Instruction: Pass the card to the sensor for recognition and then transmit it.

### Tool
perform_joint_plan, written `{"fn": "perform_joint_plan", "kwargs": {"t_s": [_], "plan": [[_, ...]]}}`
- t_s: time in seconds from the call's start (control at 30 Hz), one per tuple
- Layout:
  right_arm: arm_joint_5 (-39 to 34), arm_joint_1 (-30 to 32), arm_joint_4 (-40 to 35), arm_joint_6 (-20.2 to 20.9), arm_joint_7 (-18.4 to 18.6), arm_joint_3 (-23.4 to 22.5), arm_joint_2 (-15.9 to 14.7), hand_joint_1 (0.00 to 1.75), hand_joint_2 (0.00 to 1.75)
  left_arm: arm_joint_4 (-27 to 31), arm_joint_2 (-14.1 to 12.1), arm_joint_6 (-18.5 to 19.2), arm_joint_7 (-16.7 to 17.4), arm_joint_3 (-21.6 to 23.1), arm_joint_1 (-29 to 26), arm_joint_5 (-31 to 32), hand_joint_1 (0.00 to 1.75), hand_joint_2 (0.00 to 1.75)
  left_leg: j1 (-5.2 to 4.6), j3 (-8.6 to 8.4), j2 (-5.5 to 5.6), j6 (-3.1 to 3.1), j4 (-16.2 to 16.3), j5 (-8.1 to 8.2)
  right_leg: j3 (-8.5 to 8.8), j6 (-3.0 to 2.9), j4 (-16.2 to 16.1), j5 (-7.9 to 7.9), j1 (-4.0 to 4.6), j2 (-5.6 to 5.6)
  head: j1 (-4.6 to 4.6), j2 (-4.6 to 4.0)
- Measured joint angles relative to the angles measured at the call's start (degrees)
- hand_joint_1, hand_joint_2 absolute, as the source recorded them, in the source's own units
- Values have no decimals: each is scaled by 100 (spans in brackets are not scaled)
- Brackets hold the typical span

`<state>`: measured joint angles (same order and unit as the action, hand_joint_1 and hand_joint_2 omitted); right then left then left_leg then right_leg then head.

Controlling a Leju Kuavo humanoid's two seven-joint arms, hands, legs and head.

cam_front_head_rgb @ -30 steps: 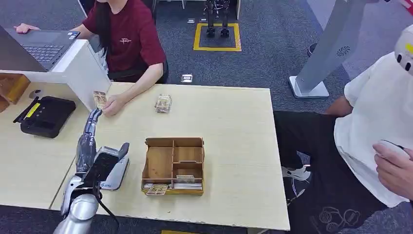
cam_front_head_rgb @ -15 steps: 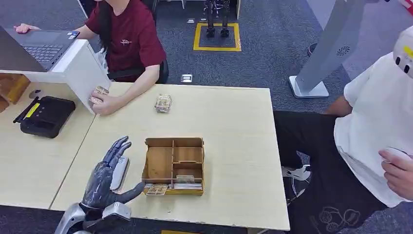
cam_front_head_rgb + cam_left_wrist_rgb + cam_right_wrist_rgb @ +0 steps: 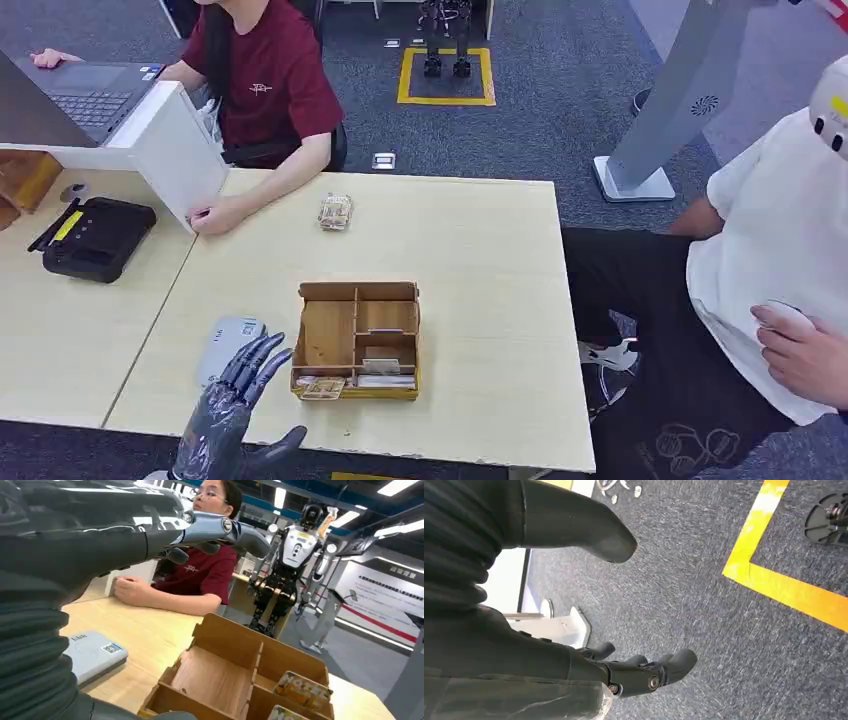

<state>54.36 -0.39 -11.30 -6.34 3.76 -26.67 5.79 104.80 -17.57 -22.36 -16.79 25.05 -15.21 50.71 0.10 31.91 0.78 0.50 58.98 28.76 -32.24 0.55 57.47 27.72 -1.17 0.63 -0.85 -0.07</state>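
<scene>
Wooden tray (image 3: pixel 356 340) sits near the bench's (image 3: pixel 480 300) front edge; left hand (image 3: pixel 228 415) beside it, fingers spread, empty. Grey sensor (image 3: pixel 228 340) lies flat just beyond. Right hand (image 3: pixel 574 672) hangs empty, fingers apart, over carpet.

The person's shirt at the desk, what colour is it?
Dark red shirt, clearest in the head view.

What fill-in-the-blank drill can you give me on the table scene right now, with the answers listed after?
1. The left hand holds ____.
2. The grey sensor lies on the table to the ____ of the wooden tray.
3. The person in the ____ shirt rests a hand by the white divider.

Answers: nothing; left; red
</scene>
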Motion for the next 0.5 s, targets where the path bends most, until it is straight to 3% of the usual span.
{"fn": "perform_joint_plan", "kwargs": {"t_s": [0.2, 0.5], "plan": [[57, -7, -22, 7, -15, -11, 0, 0, 175, -103, -26, -107, 81, 301, 30, 133, 0, 175, 0, 0, 0, 0, 0, 0, -1, 0, 0, 0, 0, 0, 4, 0], [190, -29, -28, 9, -4, -15, 2, 0, 175, -649, 85, -738, 799, 672, 276, 1304, 0, 175, 0, -1, 0, 0, 0, 0, 0, 0, 0, 0, 0, -1, 2, 0]]}}
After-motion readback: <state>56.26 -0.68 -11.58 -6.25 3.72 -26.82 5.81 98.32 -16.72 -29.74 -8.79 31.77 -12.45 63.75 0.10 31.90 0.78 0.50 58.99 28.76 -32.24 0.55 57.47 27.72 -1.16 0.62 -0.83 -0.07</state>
